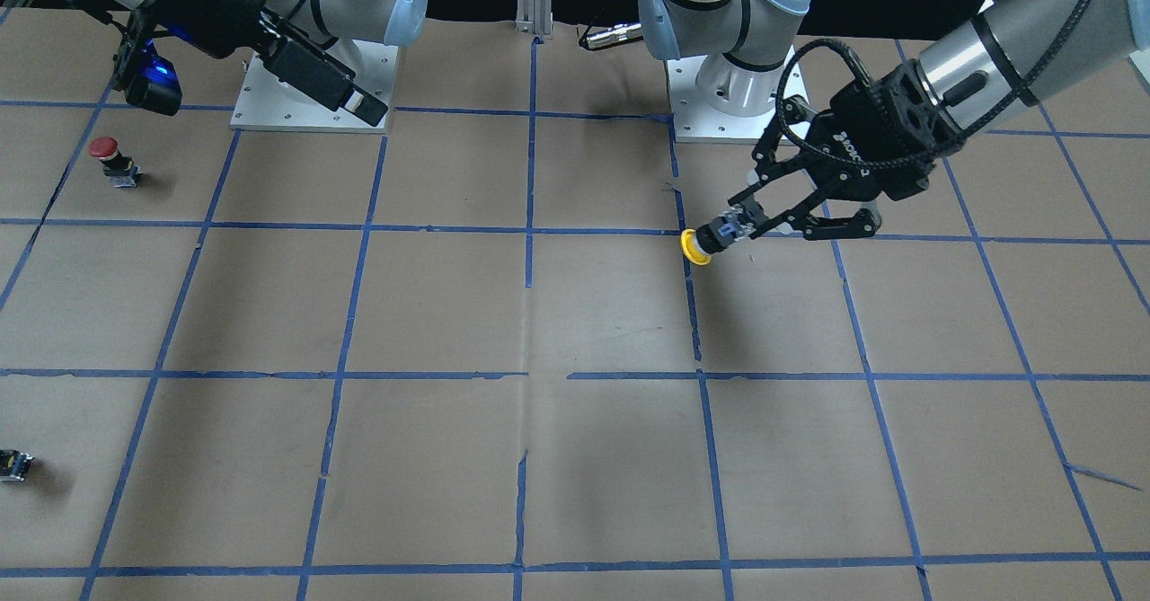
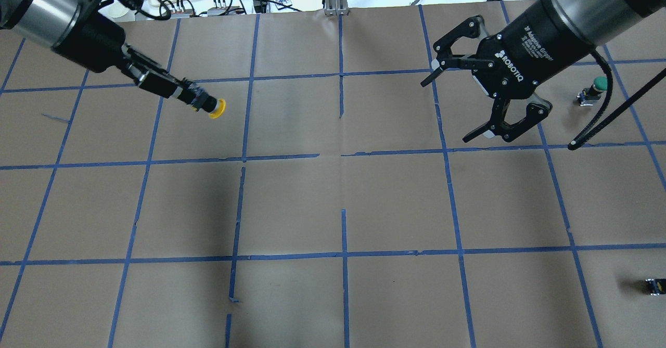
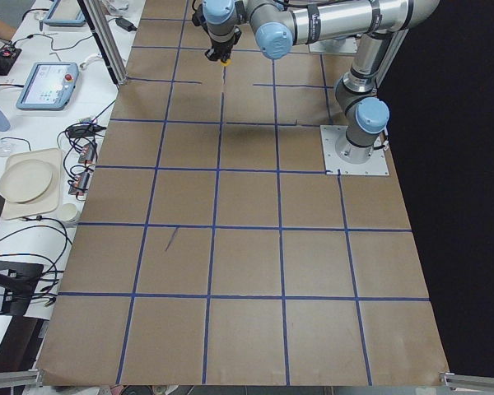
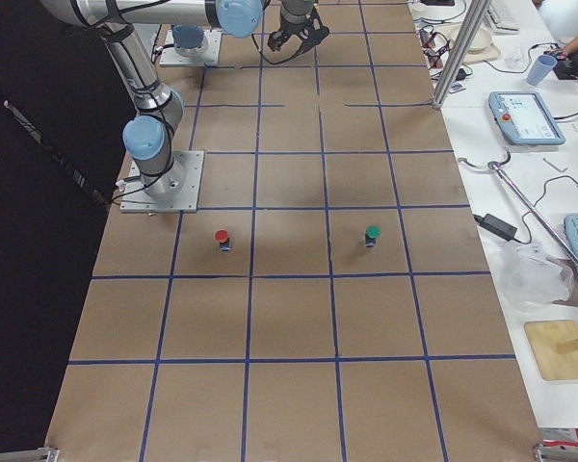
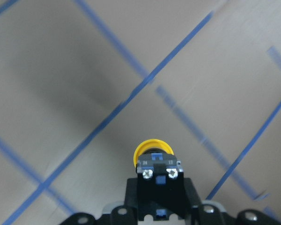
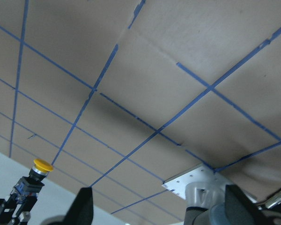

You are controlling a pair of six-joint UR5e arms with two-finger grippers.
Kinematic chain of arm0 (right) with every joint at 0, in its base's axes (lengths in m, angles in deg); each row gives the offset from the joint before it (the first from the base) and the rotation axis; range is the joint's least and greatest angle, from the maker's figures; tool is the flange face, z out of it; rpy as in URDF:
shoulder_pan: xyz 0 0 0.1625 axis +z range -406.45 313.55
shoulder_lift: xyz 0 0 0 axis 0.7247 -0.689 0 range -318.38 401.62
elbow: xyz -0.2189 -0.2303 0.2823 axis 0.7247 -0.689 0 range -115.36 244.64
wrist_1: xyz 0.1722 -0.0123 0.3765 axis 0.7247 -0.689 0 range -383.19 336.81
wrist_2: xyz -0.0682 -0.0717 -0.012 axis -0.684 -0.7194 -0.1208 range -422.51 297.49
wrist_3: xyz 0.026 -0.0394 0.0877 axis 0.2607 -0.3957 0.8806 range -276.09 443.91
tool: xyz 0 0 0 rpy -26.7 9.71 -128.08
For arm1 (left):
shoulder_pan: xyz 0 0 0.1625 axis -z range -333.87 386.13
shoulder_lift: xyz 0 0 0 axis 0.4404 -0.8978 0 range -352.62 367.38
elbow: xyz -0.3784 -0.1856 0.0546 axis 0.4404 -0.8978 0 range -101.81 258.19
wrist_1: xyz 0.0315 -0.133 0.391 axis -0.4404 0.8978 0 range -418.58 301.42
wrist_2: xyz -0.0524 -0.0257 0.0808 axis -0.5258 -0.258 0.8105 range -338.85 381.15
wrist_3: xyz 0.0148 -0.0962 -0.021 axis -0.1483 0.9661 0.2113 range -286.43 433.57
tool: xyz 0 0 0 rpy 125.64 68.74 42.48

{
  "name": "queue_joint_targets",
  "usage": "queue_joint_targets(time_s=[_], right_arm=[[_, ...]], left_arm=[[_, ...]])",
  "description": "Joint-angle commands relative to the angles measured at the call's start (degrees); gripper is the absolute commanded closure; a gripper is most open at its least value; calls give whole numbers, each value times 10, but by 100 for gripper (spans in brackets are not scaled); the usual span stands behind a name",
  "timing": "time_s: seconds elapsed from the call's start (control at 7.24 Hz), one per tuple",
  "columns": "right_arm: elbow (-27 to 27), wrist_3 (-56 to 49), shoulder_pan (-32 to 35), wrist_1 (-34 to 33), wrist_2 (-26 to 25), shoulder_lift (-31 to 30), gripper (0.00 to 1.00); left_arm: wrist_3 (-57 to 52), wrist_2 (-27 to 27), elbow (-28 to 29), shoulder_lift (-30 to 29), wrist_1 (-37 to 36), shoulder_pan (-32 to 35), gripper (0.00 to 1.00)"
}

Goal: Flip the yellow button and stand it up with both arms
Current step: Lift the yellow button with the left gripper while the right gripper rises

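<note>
My left gripper (image 1: 742, 224) is shut on the black body of the yellow button (image 1: 695, 247) and holds it tilted above the table, cap pointing down toward the table's middle. In the overhead view the left gripper (image 2: 193, 97) comes in from the upper left with the yellow button (image 2: 217, 107) at its tip. The left wrist view shows the yellow cap (image 5: 152, 148) beyond the clamped body. My right gripper (image 2: 451, 106) is open and empty, raised at the right, well apart from the button. The right wrist view shows the yellow button (image 6: 42, 165) at the lower left.
A red-capped button (image 1: 107, 154) stands near the right arm's side. A green-capped button (image 2: 598, 84) stands beyond the right gripper. The red-capped button's black body shows at the overhead view's right edge. Blue tape lines grid the brown paper table (image 2: 343, 202).
</note>
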Motion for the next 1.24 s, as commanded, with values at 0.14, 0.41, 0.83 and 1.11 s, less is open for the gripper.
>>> queue_joint_targets(time_s=[0.14,0.41,0.83,1.11], right_arm=[[2,-1,-47,78,140,15,0],[1,2,-83,151,204,22,0],[-12,18,-85,207,245,13,0],[-11,47,-74,208,297,9,0]], left_arm=[[-4,-237,7,20,-2,64,92],[110,-303,4,26,5,71,93],[365,-354,6,25,6,83,95],[500,-372,12,28,3,105,95]])
